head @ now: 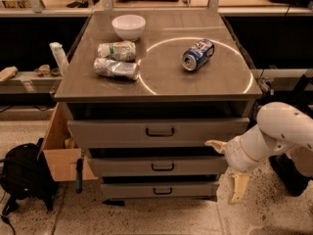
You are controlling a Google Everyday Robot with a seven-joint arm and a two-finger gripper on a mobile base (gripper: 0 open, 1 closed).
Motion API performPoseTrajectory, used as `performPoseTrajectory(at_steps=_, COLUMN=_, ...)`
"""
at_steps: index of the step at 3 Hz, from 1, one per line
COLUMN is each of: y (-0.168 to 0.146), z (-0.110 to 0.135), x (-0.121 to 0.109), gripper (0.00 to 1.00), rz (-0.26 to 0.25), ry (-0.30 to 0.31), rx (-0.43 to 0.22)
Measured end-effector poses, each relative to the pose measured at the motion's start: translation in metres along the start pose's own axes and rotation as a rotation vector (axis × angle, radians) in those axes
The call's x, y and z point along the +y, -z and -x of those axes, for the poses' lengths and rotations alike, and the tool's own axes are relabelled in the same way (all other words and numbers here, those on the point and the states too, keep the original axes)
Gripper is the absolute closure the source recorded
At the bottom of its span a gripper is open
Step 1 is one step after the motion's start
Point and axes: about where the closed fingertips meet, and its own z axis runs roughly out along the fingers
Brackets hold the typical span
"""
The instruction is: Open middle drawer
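The middle drawer [122, 166] is the second of three light-grey drawers in the cabinet, with a low front and a small dark bar handle [162, 167]. Its front sits between the taller top drawer [112, 131] and the lowest drawer [127, 190], and none of its inside shows. My gripper [227, 166] hangs on the white arm at the cabinet's right front corner, level with the middle drawer's right end. Its two cream fingers [215, 145] are spread wide apart and hold nothing. It is well to the right of the handle.
On the cabinet top [161, 82] stand a white bowl [128, 26], two crushed cans [116, 67] and a blue can [197, 54] lying on its side. A cardboard box [61, 155] and a black backpack [22, 177] sit on the floor to the left.
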Motion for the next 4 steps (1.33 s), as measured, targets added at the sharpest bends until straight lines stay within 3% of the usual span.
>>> performPoseTrajectory(at_steps=1, y=-0.013, z=-0.010, x=-0.001, gripper=0.00, rz=0.008, ry=-0.020, rx=0.000)
performPoseTrajectory(at_steps=2, y=-0.034, z=-0.024, x=-0.010, gripper=0.00, rz=-0.024, ry=-0.071, rx=0.027)
performPoseTrajectory(at_steps=4, y=-0.045, z=-0.031, x=-0.013, gripper=0.00, rz=-0.037, ry=-0.087, rx=0.034)
